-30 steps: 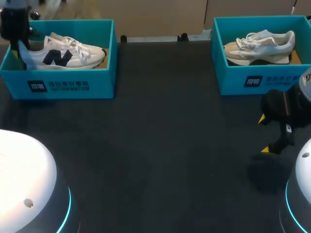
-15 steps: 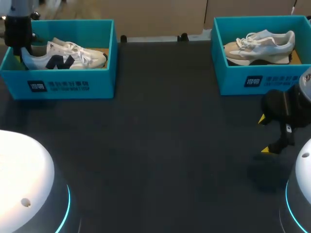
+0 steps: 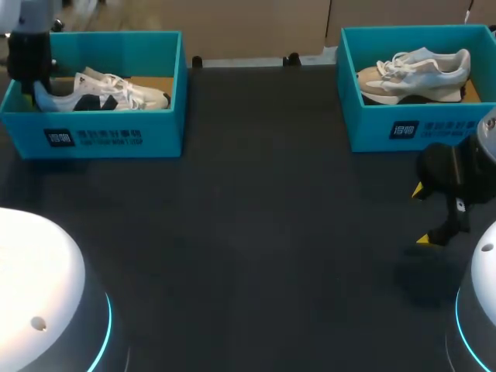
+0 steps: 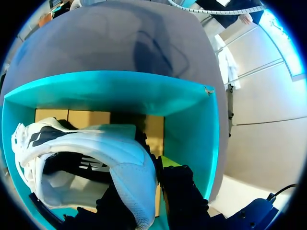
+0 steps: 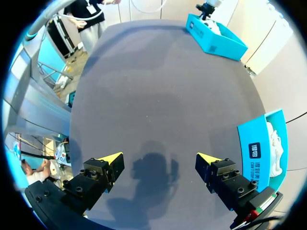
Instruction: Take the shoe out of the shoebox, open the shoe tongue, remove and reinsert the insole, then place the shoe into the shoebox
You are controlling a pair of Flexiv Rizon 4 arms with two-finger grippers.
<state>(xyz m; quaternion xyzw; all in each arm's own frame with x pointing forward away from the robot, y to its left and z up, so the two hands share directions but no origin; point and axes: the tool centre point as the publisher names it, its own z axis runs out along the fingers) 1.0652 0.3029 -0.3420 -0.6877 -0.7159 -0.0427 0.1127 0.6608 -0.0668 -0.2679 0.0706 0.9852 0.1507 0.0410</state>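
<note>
Left tool (image 4: 149, 179) clamped on the shoe (image 4: 96, 143) heel (right tool (image 5: 159, 159) spread wide)

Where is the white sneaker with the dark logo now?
Head view: the white sneaker sits inside the left teal shoebox, heel held by the left tool.
</note>
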